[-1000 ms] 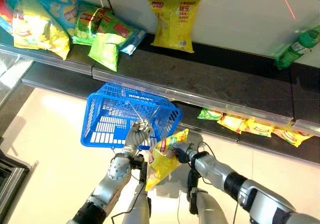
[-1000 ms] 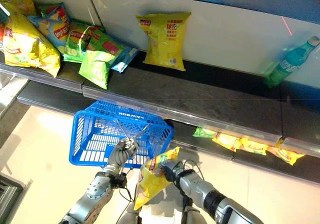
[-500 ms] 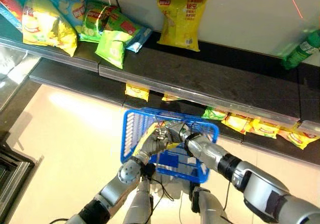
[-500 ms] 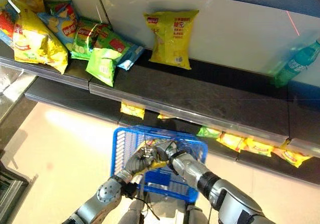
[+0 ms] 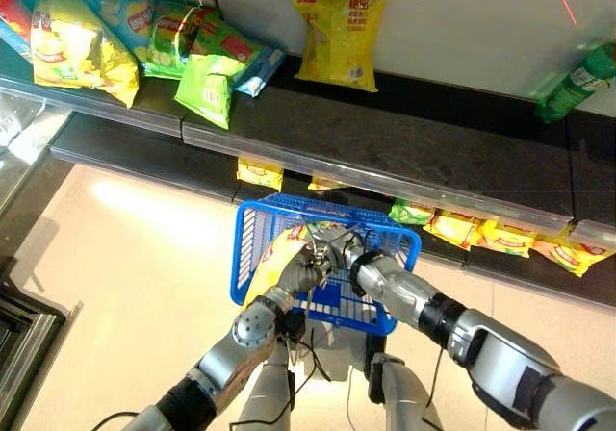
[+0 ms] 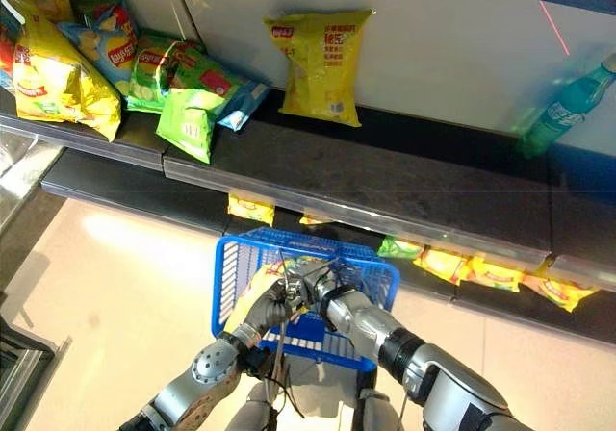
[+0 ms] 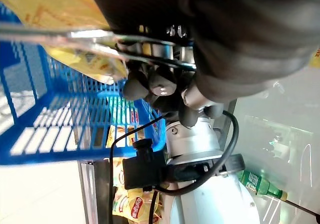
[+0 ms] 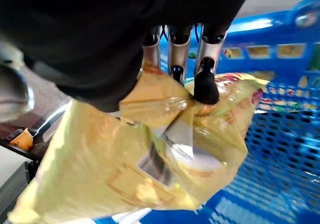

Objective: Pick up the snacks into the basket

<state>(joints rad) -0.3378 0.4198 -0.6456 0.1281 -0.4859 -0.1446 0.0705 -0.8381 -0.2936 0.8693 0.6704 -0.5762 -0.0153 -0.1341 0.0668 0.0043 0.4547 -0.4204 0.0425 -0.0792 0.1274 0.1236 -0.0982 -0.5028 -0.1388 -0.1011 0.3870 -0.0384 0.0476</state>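
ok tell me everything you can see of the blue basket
The blue basket is plastic with slatted, see-through walls and thin metal wire handles. It hangs tilted in front of the lower shelf. The left robot hand curls round the handles. A yellow snack bag sits partly inside it, pinched by the right robot hand.

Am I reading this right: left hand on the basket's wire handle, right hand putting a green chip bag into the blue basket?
Nearly. The bag is yellow, not green; the right wrist view shows the right hand pinching its crumpled top over the blue basket. The rest holds: the left hand is curled round the wire handle.
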